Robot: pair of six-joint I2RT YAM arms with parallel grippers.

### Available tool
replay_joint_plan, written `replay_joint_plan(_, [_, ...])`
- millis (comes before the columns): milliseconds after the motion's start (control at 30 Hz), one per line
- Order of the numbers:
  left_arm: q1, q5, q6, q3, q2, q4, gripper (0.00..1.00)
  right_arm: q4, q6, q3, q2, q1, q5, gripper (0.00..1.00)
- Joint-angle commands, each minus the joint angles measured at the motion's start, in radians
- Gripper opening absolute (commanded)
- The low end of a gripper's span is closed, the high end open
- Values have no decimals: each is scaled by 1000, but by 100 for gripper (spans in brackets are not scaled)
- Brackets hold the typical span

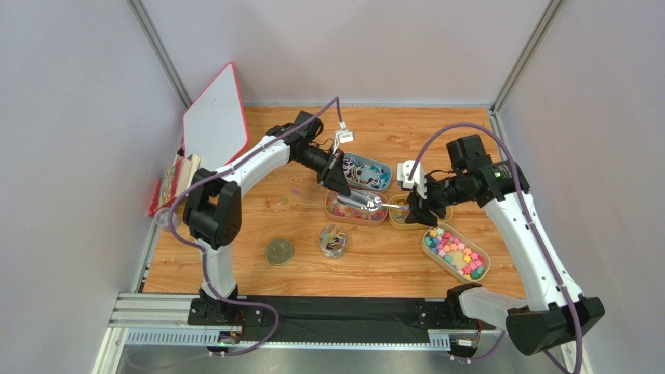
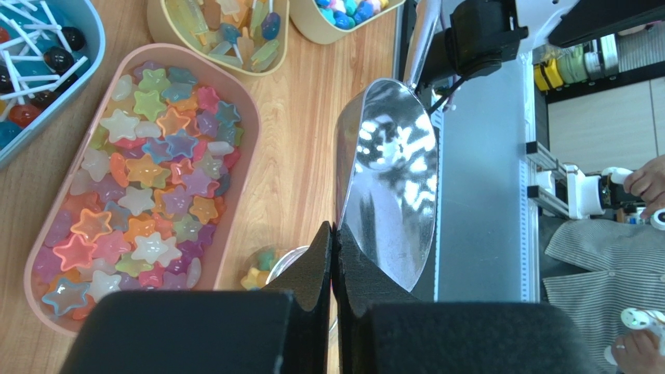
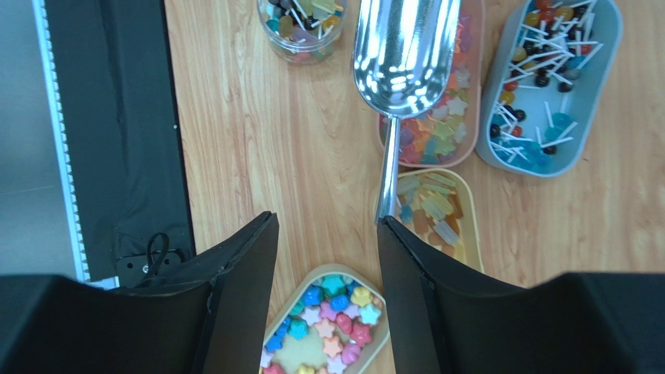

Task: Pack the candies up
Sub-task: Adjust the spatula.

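A shiny metal scoop [image 1: 373,204] hangs over the pink tray [image 2: 247,140] of star-shaped candies [image 2: 140,179]. My left gripper [image 2: 334,234] is shut on the rim of the scoop's bowl [image 2: 390,171]. My right gripper [image 3: 326,220] stands open, and the end of the scoop's handle [image 3: 385,195] is right at one fingertip, not clamped. Below the right gripper lies a tan tray [image 3: 375,280] of bright chunky candies [image 3: 336,312]. A small clear jar [image 1: 334,241] holding a few candies stands in front of the trays.
A tan tray [image 1: 392,222] of amber wrapped sweets sits to the right of the pink tray, and a blue-grey tray [image 1: 384,173] of lollipops sits behind the scoop. The jar's lid [image 1: 279,252] lies to the left of the jar. A red-edged white board [image 1: 215,125] leans at the back left. A black mat [image 1: 328,308] runs along the near edge.
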Motion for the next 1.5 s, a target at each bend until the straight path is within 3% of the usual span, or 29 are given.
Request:
replay_joint_plan(0, [-2,39,68,2,-101,-13,0,33,-50,-11,49,-14,-137,52])
replay_joint_plan(433, [-2,65,57,-19,-136,-15,0,249,43,-72,72,-19,-133,45])
replay_joint_plan(600, [-2,64,57,-12,-136,-16,0,248,54,-66,101,-19,-134,28])
replay_joint_plan(967, [-2,59,49,1,-130,-10,0,166,14,-46,150,-19,-127,36])
replay_joint_plan(1333, [-2,58,43,-1,-128,-1,0,162,22,-28,177,-19,-145,20])
replay_joint_plan(1467, [-2,56,37,-1,-125,7,0,156,24,-25,180,-14,-177,7])
